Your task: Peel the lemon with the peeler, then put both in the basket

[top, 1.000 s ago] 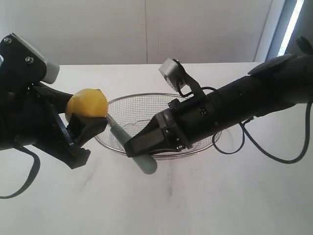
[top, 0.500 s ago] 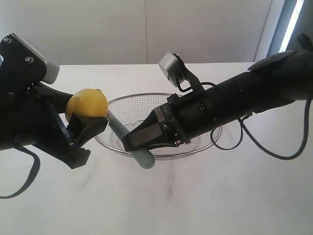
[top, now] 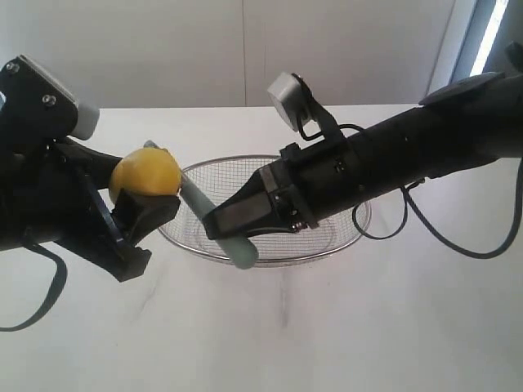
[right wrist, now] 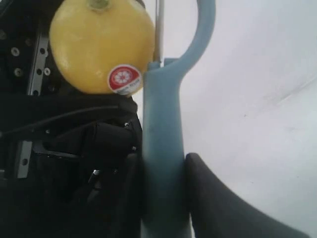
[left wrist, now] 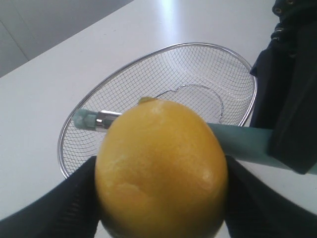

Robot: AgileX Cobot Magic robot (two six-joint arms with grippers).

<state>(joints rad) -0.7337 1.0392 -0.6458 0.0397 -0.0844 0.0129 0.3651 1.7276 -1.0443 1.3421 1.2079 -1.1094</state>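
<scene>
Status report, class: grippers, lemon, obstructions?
Left gripper holds lemon. Right gripper holds peeler, head alongside lemon. Basket empty, nothing blocking.

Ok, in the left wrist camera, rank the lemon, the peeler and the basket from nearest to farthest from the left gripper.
1. lemon: clamped in the left gripper itself.
2. peeler: crossing just behind the lemon, above the basket.
3. basket: beyond both, resting on the table.
</scene>
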